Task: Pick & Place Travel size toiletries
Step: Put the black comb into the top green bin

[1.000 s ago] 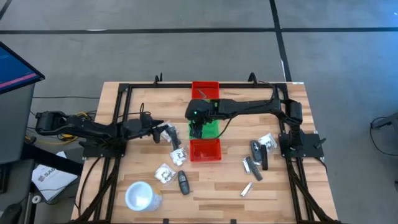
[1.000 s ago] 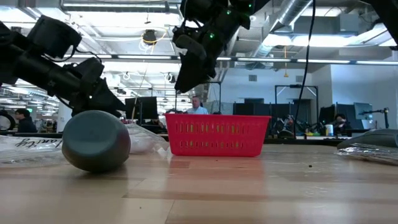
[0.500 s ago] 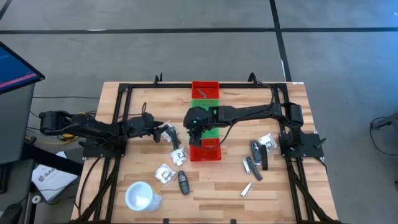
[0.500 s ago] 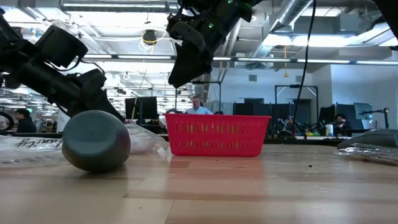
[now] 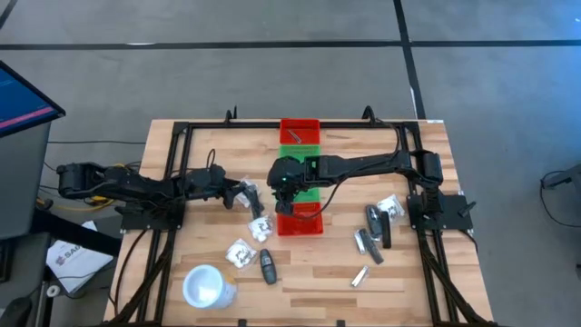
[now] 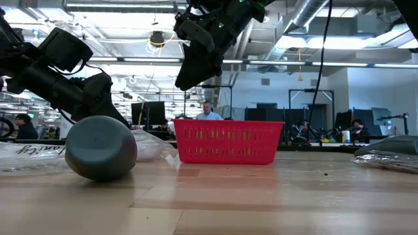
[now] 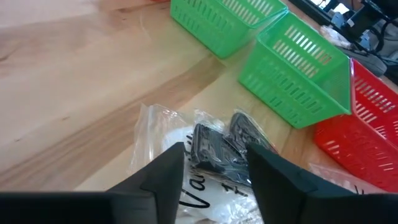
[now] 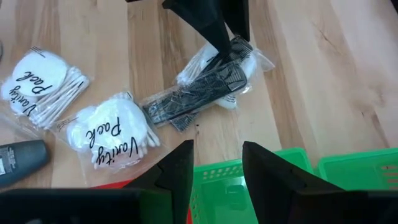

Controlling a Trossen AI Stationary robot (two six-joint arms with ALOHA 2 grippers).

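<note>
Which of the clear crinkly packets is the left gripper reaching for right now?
The clear packet holding black combs, lying just left of the green bin. The left gripper is on it; the other packets show white cotton pads.

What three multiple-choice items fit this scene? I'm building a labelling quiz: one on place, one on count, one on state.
1. Where is the white cup?
A. in a bin
B. on the table, left arm's side
C. in a gripper
2. How many red bins show from above?
A. one
B. two
C. four
3. The right gripper is:
A. open, empty
B. shut on a tube
C. shut on the cup

1 B: it stands on wood near the left arm.
2 B: one at each end of the bin row.
3 A: its fingers stand apart, nothing between.
</note>
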